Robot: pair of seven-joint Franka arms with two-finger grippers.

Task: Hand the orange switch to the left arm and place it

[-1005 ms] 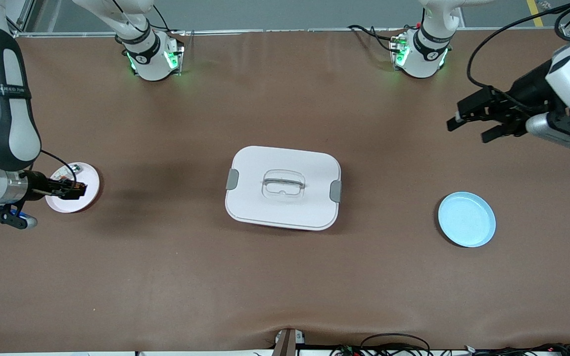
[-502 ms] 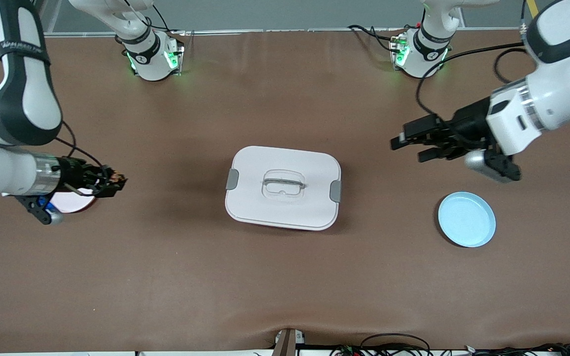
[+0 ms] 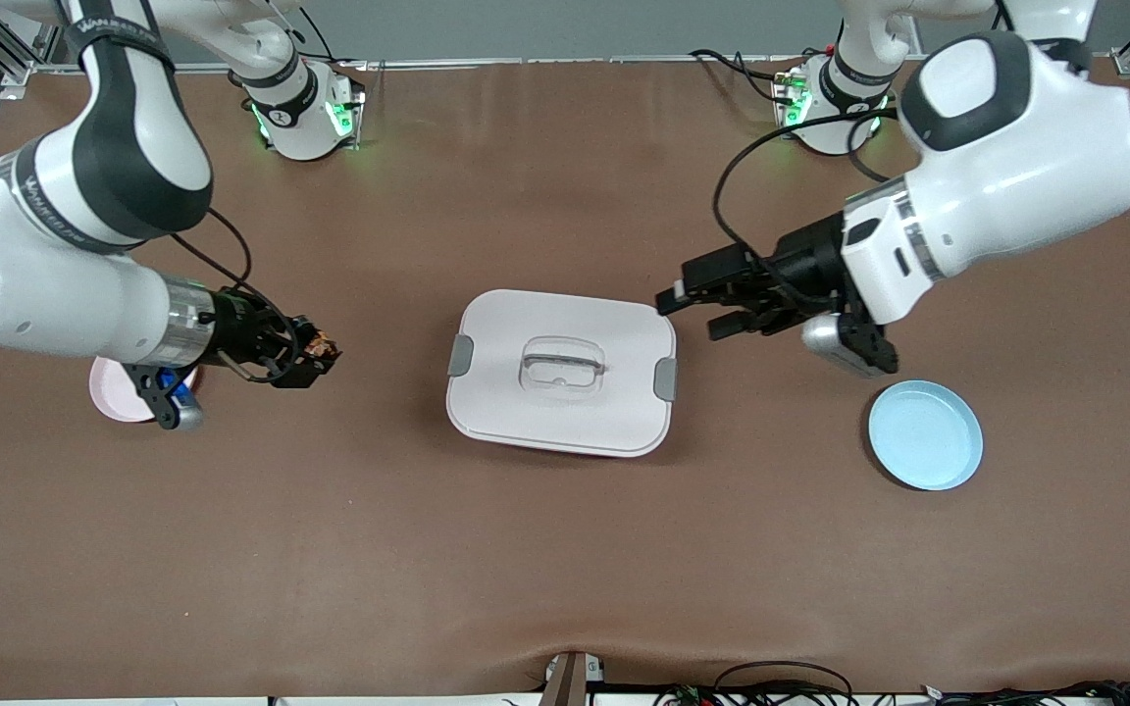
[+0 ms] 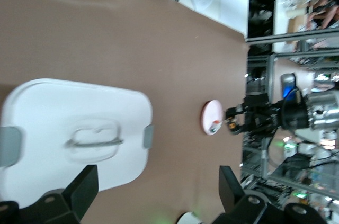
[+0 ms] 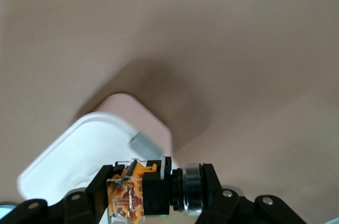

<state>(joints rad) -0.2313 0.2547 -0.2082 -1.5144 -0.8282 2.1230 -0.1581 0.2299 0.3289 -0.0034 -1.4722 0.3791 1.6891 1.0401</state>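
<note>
One lidded box (image 3: 561, 371) sits between two plates (image 3: 925, 434).

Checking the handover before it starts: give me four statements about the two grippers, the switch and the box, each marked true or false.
1. The right gripper holds the orange switch. True.
2. The left gripper is shut. False: its fingers are open and hold nothing.
3. The box has its lid on. True.
4. The switch lies on the blue plate. False: that plate is bare; the switch is up over the table.
</note>
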